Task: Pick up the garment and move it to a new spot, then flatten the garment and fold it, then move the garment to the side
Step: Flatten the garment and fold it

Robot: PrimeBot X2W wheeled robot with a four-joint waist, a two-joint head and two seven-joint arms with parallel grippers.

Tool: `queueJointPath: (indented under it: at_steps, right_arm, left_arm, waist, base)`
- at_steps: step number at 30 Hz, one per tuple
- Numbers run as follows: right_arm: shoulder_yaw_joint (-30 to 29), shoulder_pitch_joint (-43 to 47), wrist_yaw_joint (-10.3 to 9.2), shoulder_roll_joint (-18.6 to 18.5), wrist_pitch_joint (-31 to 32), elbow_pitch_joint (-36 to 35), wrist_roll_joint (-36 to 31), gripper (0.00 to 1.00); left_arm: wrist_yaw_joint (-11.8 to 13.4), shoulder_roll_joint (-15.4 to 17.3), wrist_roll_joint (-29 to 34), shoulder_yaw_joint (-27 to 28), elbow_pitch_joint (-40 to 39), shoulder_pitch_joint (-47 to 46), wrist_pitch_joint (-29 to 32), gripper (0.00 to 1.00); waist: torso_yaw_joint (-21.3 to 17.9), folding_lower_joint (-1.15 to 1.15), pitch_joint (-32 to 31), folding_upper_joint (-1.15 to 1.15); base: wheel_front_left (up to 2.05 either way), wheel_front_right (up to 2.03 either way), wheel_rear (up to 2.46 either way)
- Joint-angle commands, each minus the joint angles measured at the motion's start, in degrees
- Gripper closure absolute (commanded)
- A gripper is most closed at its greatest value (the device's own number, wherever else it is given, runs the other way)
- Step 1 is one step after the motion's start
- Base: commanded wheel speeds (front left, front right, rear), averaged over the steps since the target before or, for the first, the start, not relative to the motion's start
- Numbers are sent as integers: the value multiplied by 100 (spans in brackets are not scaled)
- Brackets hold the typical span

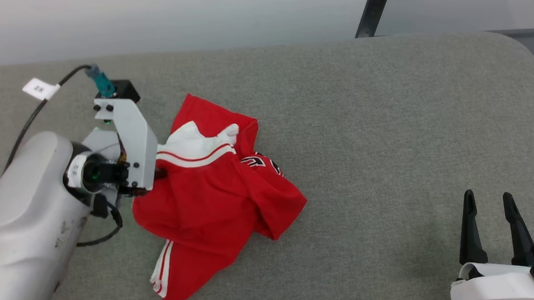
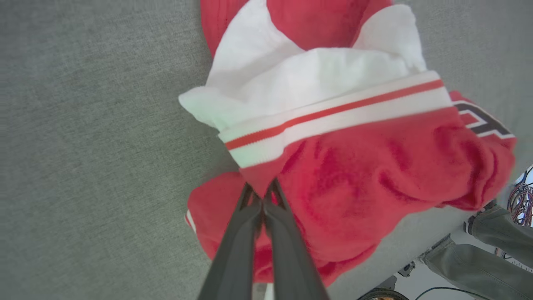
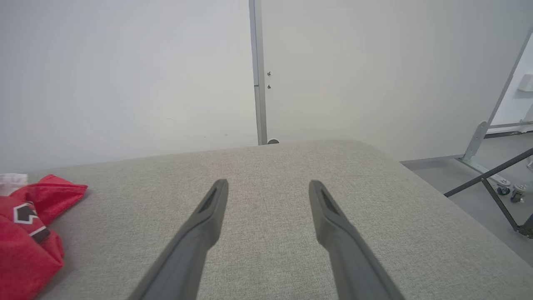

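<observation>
The garment (image 1: 213, 197) lies crumpled on the grey padded table, left of centre: red cloth, a white sleeve with red-and-white striped trim, and a bit of black lettering. My left gripper (image 1: 160, 173) reaches into its left edge, its fingers hidden by the wrist bracket in the head view. In the left wrist view the left gripper (image 2: 262, 196) has its two dark fingers pressed together on a fold of the red garment (image 2: 374, 175) just below the striped trim. My right gripper (image 1: 493, 203) stands open at the lower right, far from the cloth. The right gripper (image 3: 268, 189) has bare table between its fingers, and the garment (image 3: 29, 233) shows at the left edge.
The grey table (image 1: 388, 129) reaches a rounded far-right corner, with a white wall behind and a dark post (image 1: 372, 12) at its back edge. A person's legs in grey trousers (image 2: 491, 246) stand off the table's edge. A metal frame on castors (image 3: 499, 166) stands on the floor.
</observation>
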Motion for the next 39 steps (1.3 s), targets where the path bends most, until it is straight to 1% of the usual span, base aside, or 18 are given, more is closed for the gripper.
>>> queueJointPath:
  at_steps: [1,6,11,19,24,26,27,28,29,30,31,36,39]
  right_arm:
    - [-26,29,20,12,-29,14,-27,0]
    - [-78,86,20,12,-30,35,-51,0]
    - [-144,134,21,12,-30,40,-79,0]
    - [-126,141,20,11,-29,52,-59,0]
    - [-96,146,21,10,-29,32,2,0]
    - [-105,152,20,10,-29,37,39,0]
    - [-107,140,20,11,-29,44,53,0]
    - [-109,126,20,11,-29,53,64,0]
    - [-111,113,20,11,-29,61,76,0]
    - [-109,104,20,11,-29,66,79,0]
    - [-107,104,21,10,-29,71,78,0]
    - [-79,100,20,11,-29,124,113,0]
    - [-68,140,20,10,-29,162,88,0]
  left_arm:
    - [-36,-13,-35,12,-63,-73,-10,100]
    - [-92,-53,-159,-7,-404,-90,133,100]
    - [0,-390,-663,-9,-1155,202,552,100]
    - [425,-742,-1308,-182,-2444,839,1244,100]
    - [684,-914,-1597,-401,-2965,1316,1582,100]
    - [757,-918,-1612,-501,-3080,1470,1674,100]
    - [749,-912,-1609,-568,-3127,1547,1705,100]
    - [764,-930,-1625,-598,-3147,1616,1709,86]
    - [782,-939,-1607,-639,-3161,1667,1701,70]
    - [746,-914,-1535,-680,-3176,1688,1677,55]
    - [718,-884,-1471,-710,-3173,1704,1634,0]
    - [566,-822,-1289,-687,-3112,1622,1411,0]
    - [537,-766,-1272,-614,-3109,1563,1357,0]
  waist:
    - [48,0,-62,0]
    - [134,0,-189,0]
    - [244,0,-320,0]
    - [305,0,-400,0]
    - [279,0,-379,0]
    - [265,0,-357,0]
    - [257,0,-346,0]
    - [250,0,-335,0]
    - [245,0,-324,0]
    - [241,0,-316,0]
    - [238,0,-311,0]
    - [221,0,-347,0]
    - [215,0,-427,0]
  base:
    - [0,0,0]
    - [0,0,0]
    - [0,0,0]
    - [0,0,0]
    - [0,0,0]
    - [0,0,0]
    - [0,0,0]
    - [0,0,0]
    - [0,0,0]
    - [0,0,0]
    - [0,0,0]
    - [0,0,0]
    - [0,0,0]
